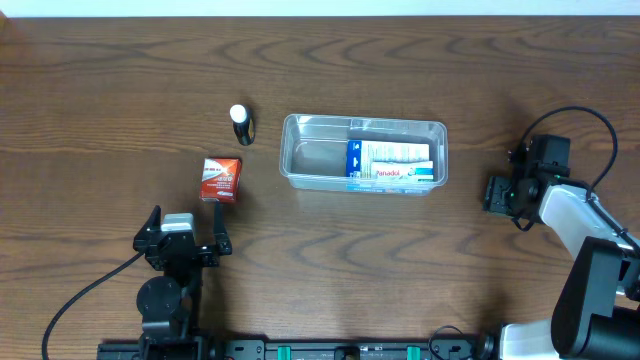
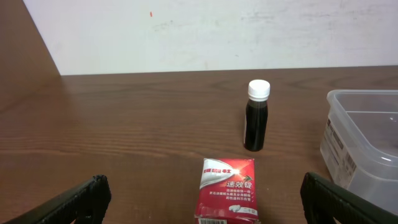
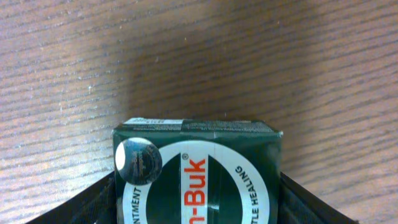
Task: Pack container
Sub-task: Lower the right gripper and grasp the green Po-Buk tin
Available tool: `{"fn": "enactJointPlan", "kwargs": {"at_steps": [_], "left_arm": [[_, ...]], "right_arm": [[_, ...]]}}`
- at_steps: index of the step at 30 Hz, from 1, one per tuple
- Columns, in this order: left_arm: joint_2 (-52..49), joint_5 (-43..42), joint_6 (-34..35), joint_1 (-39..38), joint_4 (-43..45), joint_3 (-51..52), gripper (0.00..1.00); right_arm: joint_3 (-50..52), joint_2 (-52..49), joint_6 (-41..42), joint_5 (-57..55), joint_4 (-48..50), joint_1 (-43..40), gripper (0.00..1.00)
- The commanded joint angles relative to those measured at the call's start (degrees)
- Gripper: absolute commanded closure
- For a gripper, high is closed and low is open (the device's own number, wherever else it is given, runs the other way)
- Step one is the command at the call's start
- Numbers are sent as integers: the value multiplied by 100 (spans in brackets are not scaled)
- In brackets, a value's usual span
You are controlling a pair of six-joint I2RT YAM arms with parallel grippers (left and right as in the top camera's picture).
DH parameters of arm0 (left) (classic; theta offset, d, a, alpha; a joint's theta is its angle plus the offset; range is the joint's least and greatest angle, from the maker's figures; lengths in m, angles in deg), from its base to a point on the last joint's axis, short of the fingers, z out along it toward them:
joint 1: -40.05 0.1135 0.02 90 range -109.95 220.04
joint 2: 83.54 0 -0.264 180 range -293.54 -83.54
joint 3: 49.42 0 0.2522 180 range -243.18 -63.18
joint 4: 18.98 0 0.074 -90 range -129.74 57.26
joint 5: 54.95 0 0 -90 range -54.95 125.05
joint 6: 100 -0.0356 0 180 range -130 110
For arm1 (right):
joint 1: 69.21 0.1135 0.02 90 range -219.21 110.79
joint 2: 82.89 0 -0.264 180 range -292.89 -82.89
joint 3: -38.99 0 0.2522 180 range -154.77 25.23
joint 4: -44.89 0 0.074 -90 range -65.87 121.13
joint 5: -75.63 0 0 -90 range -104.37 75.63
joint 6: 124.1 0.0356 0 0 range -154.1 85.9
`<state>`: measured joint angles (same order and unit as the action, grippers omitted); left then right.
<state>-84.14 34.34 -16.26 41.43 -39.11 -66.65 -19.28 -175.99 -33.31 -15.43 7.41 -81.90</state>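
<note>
The clear plastic container [image 1: 315,160] lies mid-table and holds a blue and white Panadol box [image 1: 395,162] in its right half. Its corner shows in the left wrist view [image 2: 367,134]. A red box [image 1: 220,179] lies flat left of the container. My left gripper [image 1: 186,225] is open and empty just behind the red box [image 2: 227,190], which lies beyond its fingertips [image 2: 202,186]. A dark bottle with a white cap [image 1: 241,124] stands beyond it [image 2: 257,116]. My right gripper [image 1: 500,192] is far right, closing [image 3: 196,202] on a dark green Zam-Buk box [image 3: 196,162].
The table is dark brown wood. A pale wall runs along the far edge in the left wrist view. A black cable loops by the right arm [image 1: 590,125].
</note>
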Motion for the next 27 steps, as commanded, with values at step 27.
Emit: {"fn": "enactJointPlan", "kwargs": {"at_steps": [27], "left_arm": [[37, -33, -57, -13, -79, 175, 2]], "right_arm": [[-2179, 367, 494, 730, -2037, 149, 52]]}}
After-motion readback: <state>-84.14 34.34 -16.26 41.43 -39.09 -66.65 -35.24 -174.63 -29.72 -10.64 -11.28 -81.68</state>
